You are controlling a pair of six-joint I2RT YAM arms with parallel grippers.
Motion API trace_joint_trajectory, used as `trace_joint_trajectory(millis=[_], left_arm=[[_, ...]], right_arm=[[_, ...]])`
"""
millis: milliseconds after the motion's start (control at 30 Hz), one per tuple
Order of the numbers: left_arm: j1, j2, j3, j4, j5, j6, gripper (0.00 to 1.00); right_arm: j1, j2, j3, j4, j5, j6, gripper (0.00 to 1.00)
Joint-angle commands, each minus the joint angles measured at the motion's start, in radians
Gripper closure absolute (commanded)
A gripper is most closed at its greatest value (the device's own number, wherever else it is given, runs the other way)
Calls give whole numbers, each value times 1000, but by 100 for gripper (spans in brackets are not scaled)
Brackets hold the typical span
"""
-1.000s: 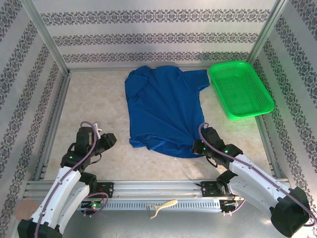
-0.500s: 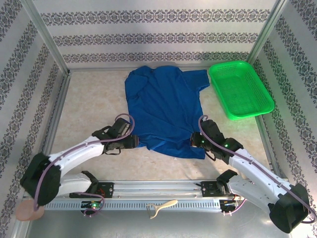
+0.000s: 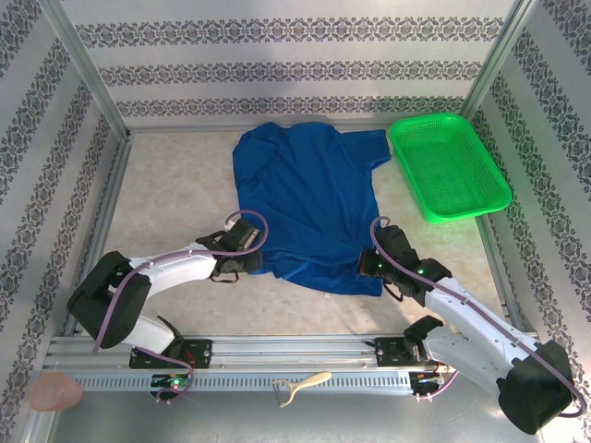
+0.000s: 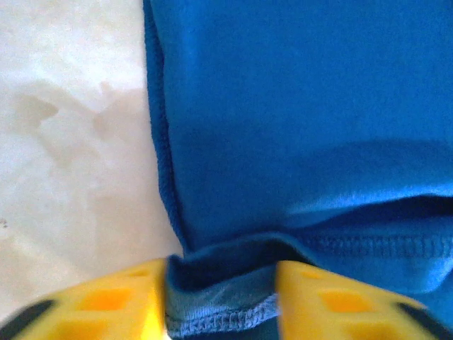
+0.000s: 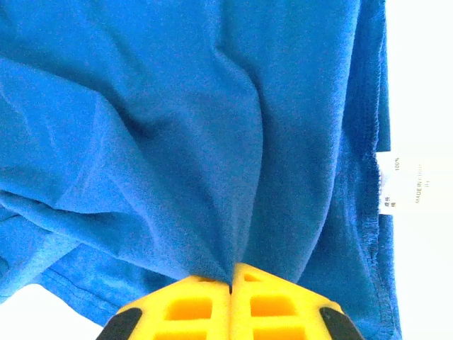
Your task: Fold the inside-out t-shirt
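- T-shirt is laid flat at the middle of the surface, collar far and hem near. Seams and a care label are exposed, so it is judged to be inside out.
- Step in hand, as judged: the two near hem corners are to be gripped for the first fold.
- Right pincer is seen closed on a pinch of blue cloth at the near-right corner.
- Left pincer is set at the near-left corner with bunched hem between its fingers. The cloth is not yet clamped.
- Next move, as judged: a firm hold on the left should be taken, then both corners lifted evenly and carried toward the collar.
- Edges: a green basket is noted just beside the right sleeve, and the far wall close behind the collar.
- Open room is noted left of the cloth and along the near strip of the surface.
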State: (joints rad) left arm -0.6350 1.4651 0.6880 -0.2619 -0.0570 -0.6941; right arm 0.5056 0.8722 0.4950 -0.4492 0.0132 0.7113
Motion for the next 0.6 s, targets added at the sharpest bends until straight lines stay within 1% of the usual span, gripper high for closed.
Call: trace_joint_trajectory(millis=[0,133,333,433,567], left_arm=[[-11,2,16,48,-24,5,100],[-11,-107,9,-30,-41,18,100],[-11,-438,-78,-190,-27,-13,100],[-11,-596,-143,-266,-17,-59,100],[-11,-779,-236,-345,9,-134,100]], right_arm=[[-13,-10,-15,22,-11,-6,100],[-25,-13,-24,29,-29,-5,100],[-29,-7,-26,43,-74,-9,100],[-25,-7,-38,50,-103,-5,100],[-12,-31,-67,47,-108,9,100]])
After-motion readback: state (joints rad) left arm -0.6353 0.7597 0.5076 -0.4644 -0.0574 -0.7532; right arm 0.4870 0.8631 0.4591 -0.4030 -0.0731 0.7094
